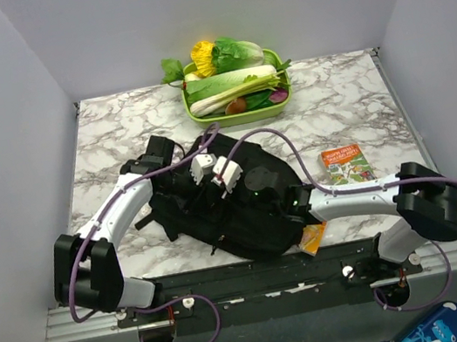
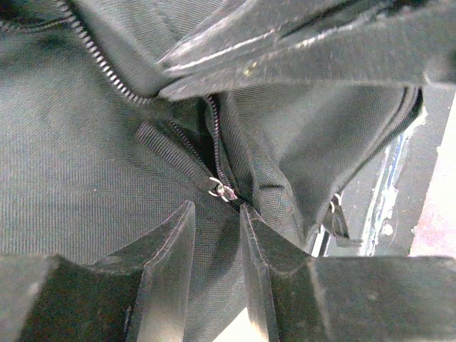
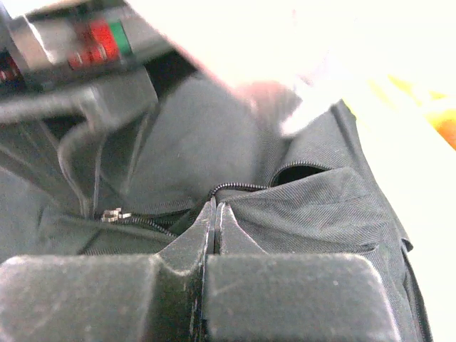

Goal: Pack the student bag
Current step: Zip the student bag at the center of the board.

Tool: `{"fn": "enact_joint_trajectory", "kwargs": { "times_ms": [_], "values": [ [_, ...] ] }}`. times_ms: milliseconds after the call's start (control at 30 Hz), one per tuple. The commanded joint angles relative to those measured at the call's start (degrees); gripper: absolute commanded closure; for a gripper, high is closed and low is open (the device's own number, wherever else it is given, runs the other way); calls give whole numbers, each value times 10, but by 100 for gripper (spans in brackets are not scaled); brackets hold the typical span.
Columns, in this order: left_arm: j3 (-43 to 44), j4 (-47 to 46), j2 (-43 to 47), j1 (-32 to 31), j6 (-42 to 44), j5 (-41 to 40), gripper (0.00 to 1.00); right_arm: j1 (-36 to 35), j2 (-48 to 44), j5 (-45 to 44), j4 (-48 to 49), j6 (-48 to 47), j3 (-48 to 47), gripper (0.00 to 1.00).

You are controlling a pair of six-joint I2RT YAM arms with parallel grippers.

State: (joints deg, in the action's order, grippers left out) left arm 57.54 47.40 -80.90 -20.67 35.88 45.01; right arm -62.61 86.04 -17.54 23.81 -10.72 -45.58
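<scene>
Found left gripper (image 2: 217, 205) parted, nothing clamped, tips just short of a metal zip slider (image 2: 224, 191). Noted student bag (image 1: 236, 214), soft black ribbed weave, slumped at lower centre of veined marble table (image 1: 106, 130). Found right gripper (image 3: 215, 205) clenched at the zip seam; could not tell whether fabric was pinched. Seen only from overhead: glossy booklet (image 1: 347, 163), right.

Student bag (image 1: 249, 212): black; zip pull (image 2: 223, 189) silver. Counter (image 1: 108, 139): white marble, grey veining. Far tray (image 1: 198, 119): lime green; vegetables (image 1: 231, 82) green, white, yellow. Right booklet (image 1: 347, 164): orange, green. Cables (image 1: 270, 132): purple. Near-right pouch (image 1: 427, 333): blue.
</scene>
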Motion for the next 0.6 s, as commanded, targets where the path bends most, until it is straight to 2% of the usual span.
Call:
{"fn": "enact_joint_trajectory", "kwargs": {
  "times_ms": [0, 133, 300, 433, 567],
  "values": [
    [-1, 28, 9, 4, 18, 69, 60, 4, 13, 37, 92, -98, -119, 99],
    [-2, 54, 45, 13, 27, 80, 60, 6, 48, 74, 57, -97, -214, 99],
    [5, 105, 95, 84, 35, 121, 60, 6, 73, 79, 49, -73, -263, 99],
    [-14, 103, 129, 106, 39, 112, 60, 17, 75, 85, 42, -26, -228, 99],
    [-22, 88, 129, 107, 38, 105, 60, 47, 77, 122, 60, 25, -150, 99]
  ]
}}
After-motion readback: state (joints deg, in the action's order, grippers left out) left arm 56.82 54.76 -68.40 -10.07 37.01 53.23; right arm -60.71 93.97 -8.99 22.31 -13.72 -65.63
